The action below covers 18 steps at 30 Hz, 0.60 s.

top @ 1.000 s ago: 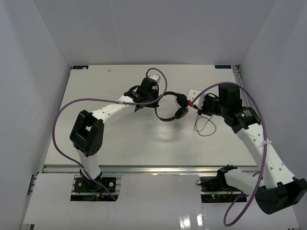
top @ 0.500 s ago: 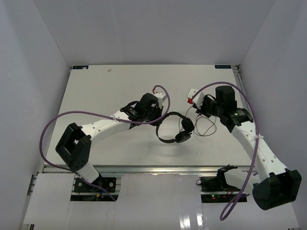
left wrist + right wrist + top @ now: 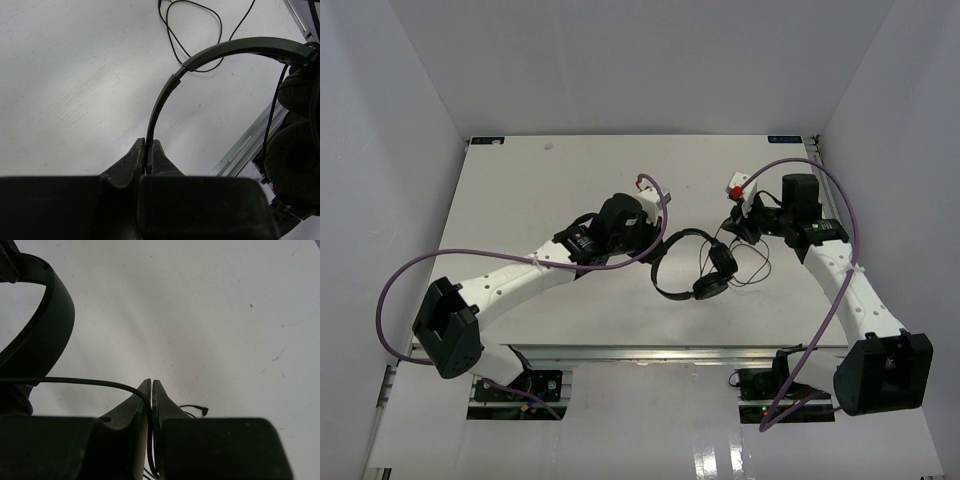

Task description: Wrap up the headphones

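Holds the headphones (image 3: 692,266) by the headband (image 3: 165,95) in the left gripper (image 3: 149,149), jaws pinched narrow, just right of the centre of the counter (image 3: 520,190). Pinches the cable (image 3: 75,381) in the right gripper (image 3: 151,388), nearer the right edge. Risks yanking the thin cable free, or tangling its slack loop, through overtight pulling. Shows no readable writing.

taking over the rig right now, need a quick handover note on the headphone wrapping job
Left fingers: shut on the thin curved headband of the small black over-ear headphones.
Right fingers: shut on the long thin black cable, near the earcups.
Done: both grasps are in place.
Left: no cable turns show on the headband, and loose loops lie on the white table, so the winding itself remains.
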### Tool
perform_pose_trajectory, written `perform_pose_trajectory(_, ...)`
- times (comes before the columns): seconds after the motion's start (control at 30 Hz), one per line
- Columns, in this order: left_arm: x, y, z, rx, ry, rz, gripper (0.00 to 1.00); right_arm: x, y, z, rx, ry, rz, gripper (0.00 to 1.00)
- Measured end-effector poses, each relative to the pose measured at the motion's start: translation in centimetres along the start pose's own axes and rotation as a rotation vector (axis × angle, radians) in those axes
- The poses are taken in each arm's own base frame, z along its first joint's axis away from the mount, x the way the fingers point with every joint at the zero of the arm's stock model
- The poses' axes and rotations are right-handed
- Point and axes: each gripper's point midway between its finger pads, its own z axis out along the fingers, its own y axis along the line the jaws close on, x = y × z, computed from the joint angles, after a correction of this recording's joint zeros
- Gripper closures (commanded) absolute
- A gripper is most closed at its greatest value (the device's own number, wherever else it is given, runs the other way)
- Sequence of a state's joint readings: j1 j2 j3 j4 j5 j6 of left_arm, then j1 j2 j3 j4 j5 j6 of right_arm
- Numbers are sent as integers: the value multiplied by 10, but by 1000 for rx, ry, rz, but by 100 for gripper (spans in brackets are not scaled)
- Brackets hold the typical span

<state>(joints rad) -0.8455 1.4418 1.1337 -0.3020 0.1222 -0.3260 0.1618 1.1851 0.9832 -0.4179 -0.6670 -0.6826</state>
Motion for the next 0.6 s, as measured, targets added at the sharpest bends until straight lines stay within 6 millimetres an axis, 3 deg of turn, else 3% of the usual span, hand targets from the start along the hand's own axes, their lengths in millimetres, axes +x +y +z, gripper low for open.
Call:
perform_pose_trajectory(0.13, -20, -6, -7, 0, -32, 13, 100, -6, 9, -1, -69, -72, 48, 90)
perform_pose_trajectory(0.4, -92, -30, -33, 32, -182, 59, 100, -12, 38, 10, -262, -176, 146, 87)
perform_pose_trajectory(0.6, -124, -42, -50, 48, -245, 73, 100, -18, 49, 17, -378, -244, 221, 84)
